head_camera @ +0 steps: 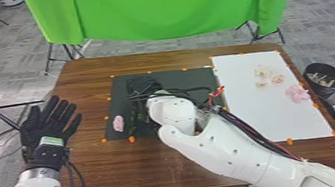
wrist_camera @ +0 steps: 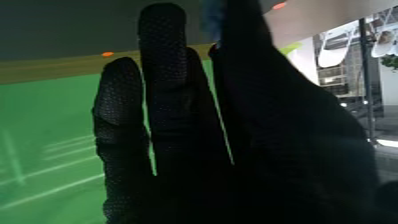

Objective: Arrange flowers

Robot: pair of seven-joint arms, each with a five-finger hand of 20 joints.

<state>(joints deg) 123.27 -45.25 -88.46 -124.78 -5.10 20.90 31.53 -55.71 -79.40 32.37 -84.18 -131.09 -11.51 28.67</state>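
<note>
While the right hand [head_camera: 142,86] is over the dark mat [head_camera: 185,77], its grip impossible to tell, slow placing should spare the near-left pink bloom [head_camera: 118,123]; left hand [head_camera: 47,128], fingers slightly spread.

On rectangular wooden counter [head_camera: 90,72] — squarish flat mat [head_camera: 186,75] left, oblong flat sheet [head_camera: 257,114] right, petalled flowers [head_camera: 298,94] on sheet — round bin [head_camera: 332,66] right of counter.

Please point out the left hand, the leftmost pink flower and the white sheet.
Left hand [head_camera: 47,128]: head view, on its palm.
Leftmost pink flower [head_camera: 118,123]: head view, on its petals.
White sheet [head_camera: 260,117]: head view, on a bare part.
</note>
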